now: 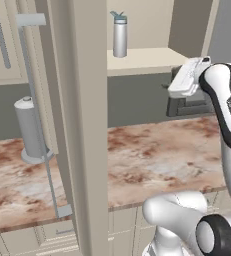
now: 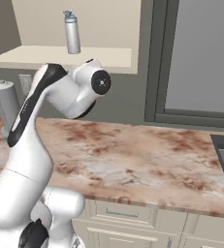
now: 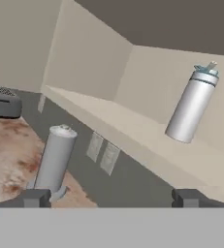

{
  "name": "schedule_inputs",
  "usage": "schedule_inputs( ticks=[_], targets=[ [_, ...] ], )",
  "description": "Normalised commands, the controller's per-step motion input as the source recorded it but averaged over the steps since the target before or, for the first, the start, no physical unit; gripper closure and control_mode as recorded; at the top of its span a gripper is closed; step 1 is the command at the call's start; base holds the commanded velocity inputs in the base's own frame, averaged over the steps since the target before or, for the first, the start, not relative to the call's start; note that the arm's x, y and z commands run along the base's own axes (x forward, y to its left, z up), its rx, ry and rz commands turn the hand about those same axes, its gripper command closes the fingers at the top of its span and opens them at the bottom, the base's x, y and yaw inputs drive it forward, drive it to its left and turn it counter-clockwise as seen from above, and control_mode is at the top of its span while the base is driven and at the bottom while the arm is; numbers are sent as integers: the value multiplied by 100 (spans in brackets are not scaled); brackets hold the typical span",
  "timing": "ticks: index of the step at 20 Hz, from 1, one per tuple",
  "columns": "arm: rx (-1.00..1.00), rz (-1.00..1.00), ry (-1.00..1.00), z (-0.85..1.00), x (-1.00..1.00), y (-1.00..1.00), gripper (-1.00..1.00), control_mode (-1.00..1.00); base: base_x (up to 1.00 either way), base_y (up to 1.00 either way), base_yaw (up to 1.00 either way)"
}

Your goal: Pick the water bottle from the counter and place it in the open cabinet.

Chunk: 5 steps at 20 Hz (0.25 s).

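Up on the cream shelf of the open cabinet the water bottle stands upright, off the bench. So the job looks done. Below it, the pincer is spread and holds nothing

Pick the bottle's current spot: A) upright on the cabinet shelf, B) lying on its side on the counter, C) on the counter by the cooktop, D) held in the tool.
A: the bottle stands upright on the cabinet shelf, apart from the open tool.
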Motion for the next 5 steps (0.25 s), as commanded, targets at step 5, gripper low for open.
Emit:
schedule_inputs(
  ticks=[5],
  targets=[
    [-13,0,-2,-100,-100,6,-100,-100,0,0,0]
  ],
)
